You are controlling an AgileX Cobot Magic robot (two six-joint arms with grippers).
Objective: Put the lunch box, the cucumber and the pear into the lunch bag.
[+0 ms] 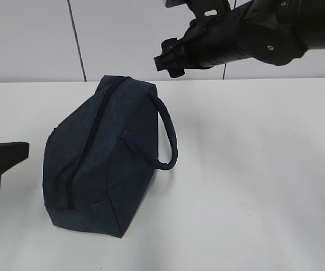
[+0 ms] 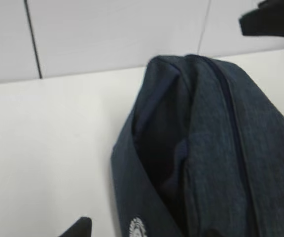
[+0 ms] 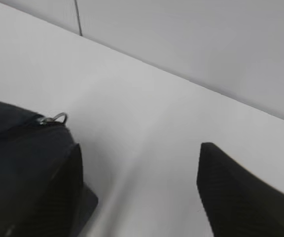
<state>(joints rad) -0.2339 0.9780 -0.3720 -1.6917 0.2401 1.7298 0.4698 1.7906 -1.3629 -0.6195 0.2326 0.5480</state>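
Note:
The dark navy lunch bag [image 1: 103,164] lies on the white table with its zipper [image 1: 89,141] shut and its loop handle [image 1: 169,138] on the right side. My right gripper [image 1: 168,59] hangs open above the bag's far end. In the right wrist view its fingers are wide apart [image 3: 142,197], with the bag [image 3: 14,133] and its metal ring pull [image 3: 56,118] at the left. My left gripper [image 1: 1,158] is open at the left edge, just short of the bag's near end [image 2: 181,163]. The lunch box, cucumber and pear are out of view.
The white table [image 1: 253,169] stretches to the right of the bag and ends at a pale panelled wall [image 1: 123,34] behind it.

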